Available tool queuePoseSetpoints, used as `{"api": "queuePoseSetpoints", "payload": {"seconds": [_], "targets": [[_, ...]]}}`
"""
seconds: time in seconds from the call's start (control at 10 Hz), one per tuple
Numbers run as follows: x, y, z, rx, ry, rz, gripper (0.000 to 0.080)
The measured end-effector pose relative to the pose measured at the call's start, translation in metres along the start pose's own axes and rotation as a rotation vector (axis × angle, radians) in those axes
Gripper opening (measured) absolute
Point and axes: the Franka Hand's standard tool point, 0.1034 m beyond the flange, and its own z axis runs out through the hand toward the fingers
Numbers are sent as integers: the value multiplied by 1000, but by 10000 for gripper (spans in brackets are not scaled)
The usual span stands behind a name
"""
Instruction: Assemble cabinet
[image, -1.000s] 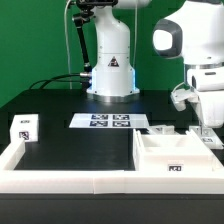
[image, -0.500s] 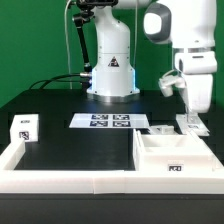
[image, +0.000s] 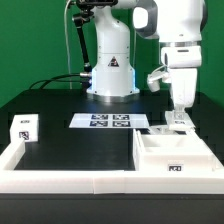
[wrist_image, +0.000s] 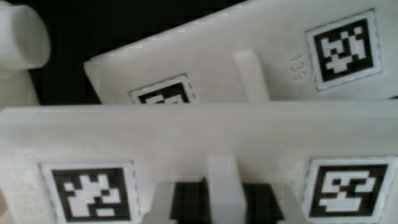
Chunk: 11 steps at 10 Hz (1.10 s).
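On the black tabletop (image: 60, 105), exterior view, items as found:

1. Cabinet body (image: 172, 158): white open box, opening upward, at the exterior view's right, just inside the low white border wall (image: 70, 178). One small black-and-white tag shows on its front wall.
2. Flat panel (image: 158, 130): white, lying flat just behind the cabinet body, between it and the marker board (image: 110, 121). Whether panel and body touch cannot be told.
3. Small tagged block (image: 22, 127): white, upright, one tag facing the camera. It stands at the exterior view's left, well apart from the cabinet body and near the border wall's side run.
4. Marker board: thin white strip of printed tags, flat, mid-tabletop, in front of the arm base (image: 110, 65).
5. Gripper (image: 178, 122): pointing straight down, low over the far right of the cabinet parts, behind the body's rear wall. Fingertips are too small and pale against the white parts; still, they are nearly closed, most likely gripping something.

Wrist view, close and blurred:

6. Near white face (wrist_image: 196, 135), carrying two square tags with a narrow upright rib and the gripper's black finger pads between them.
7. Tilted white panel (wrist_image: 214, 65) beyond it, carrying two more tags.

Which cabinet parts these two are cannot be told.
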Motion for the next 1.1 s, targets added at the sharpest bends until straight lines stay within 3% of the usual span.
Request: {"api": "queuePoseSetpoints", "payload": {"seconds": [0.4, 1.1], "targets": [[-15, 16, -3, -5, -5, -15, 69], [-15, 19, -2, -6, -2, -9, 69]]}}
